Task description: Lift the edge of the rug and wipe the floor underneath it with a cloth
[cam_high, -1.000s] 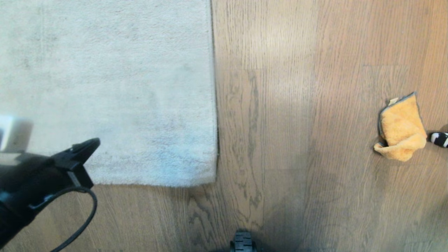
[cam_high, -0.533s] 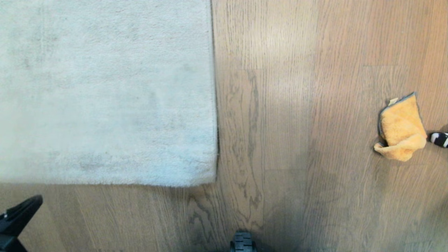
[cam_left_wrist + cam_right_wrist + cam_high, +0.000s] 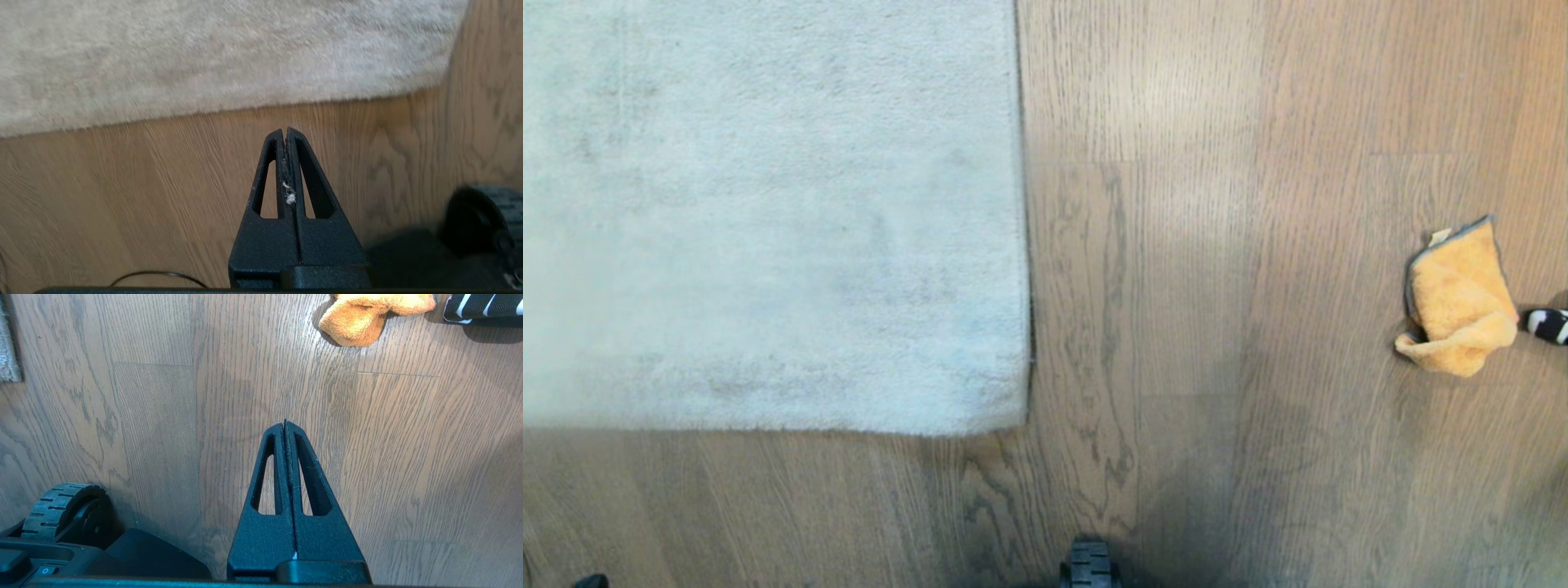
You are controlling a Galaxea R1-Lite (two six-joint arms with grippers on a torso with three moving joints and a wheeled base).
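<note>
The light grey rug (image 3: pixel 768 212) lies flat on the brown wood-grain floor (image 3: pixel 1176 327), filling the head view's upper left, its corner near the middle. The orange cloth (image 3: pixel 1458 302) sits crumpled on the floor at the far right, and its lower part shows in the right wrist view (image 3: pixel 367 314). My left gripper (image 3: pixel 284 131) hangs shut and empty above bare floor, short of the rug's near edge (image 3: pixel 229 61); a few white fluff specks stick between its fingers. My right gripper (image 3: pixel 284 424) is shut and empty over the floor, well short of the cloth.
A black-and-white striped thing (image 3: pixel 1550 324) lies just right of the cloth, also seen in the right wrist view (image 3: pixel 482 306). The robot's base and a wheel (image 3: pixel 61 510) sit close behind the grippers; a wheel (image 3: pixel 1088 565) shows at the head view's bottom edge.
My left arm has drawn back off the rug toward the robot, sliding out of the head view's lower left. Rug, cloth and right arm have stayed put.
</note>
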